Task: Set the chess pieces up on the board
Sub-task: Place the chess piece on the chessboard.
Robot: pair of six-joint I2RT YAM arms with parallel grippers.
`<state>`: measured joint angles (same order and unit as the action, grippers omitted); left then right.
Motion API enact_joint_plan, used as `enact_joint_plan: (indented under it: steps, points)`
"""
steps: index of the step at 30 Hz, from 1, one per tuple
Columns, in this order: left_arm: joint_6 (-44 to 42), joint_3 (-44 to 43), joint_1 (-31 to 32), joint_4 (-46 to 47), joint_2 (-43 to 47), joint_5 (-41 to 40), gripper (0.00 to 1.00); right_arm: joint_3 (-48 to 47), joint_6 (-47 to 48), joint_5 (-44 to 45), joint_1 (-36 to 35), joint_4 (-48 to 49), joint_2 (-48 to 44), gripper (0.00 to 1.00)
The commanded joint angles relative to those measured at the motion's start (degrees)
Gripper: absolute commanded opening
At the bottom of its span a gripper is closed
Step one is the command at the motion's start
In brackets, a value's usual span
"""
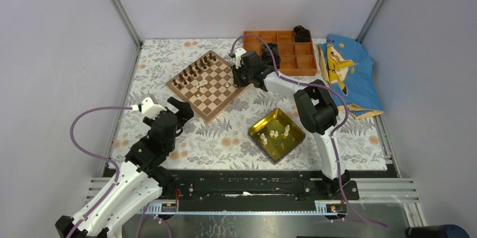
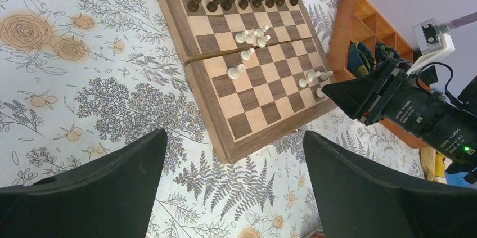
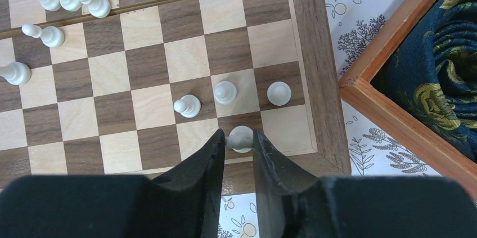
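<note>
Right wrist view shows me my right gripper (image 3: pixel 239 135) pinched narrow on one cream chess piece (image 3: pixel 242 140) at the board (image 3: pixel 140 52)'s edge row, with three more cream pieces (image 3: pixel 225 92) just at its 12 o'clock. My left gripper (image 2: pixel 233 137) hangs wide apart at the board's 7 o'clock, holding nothing.
</note>
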<state>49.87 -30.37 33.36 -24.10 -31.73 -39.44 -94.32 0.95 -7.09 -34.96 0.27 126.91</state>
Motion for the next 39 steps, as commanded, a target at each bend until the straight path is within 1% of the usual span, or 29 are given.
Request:
enact_joint_plan:
  steps: [1,2,4,13,32,39]
  points:
    - [0.75,0.57,0.3,1.0,0.09,-1.16,0.99,-2.18,-0.6,-0.97,0.4,0.69,0.19,0.33]
    - [0.71,0.58,0.29,1.05,0.09,-1.16,0.99,-2.18,-0.6,-0.99,0.4,0.69,0.13,0.37]
    - [0.75,0.58,0.3,1.0,0.19,-1.1,0.99,-2.18,-0.6,-1.06,0.37,0.65,0.04,0.4]
    - [0.85,0.66,0.29,1.03,0.44,-0.99,0.99,-1.98,-0.6,-1.76,0.37,0.56,-0.63,0.45]
    - [0.84,0.4,0.28,1.02,0.45,-0.81,0.99,-1.63,-0.6,-3.44,0.39,0.34,-1.4,0.45]
    - [0.95,0.49,0.29,1.01,0.33,-0.81,0.99,-1.5,-2.59,-4.17,0.42,0.64,-1.23,0.45]
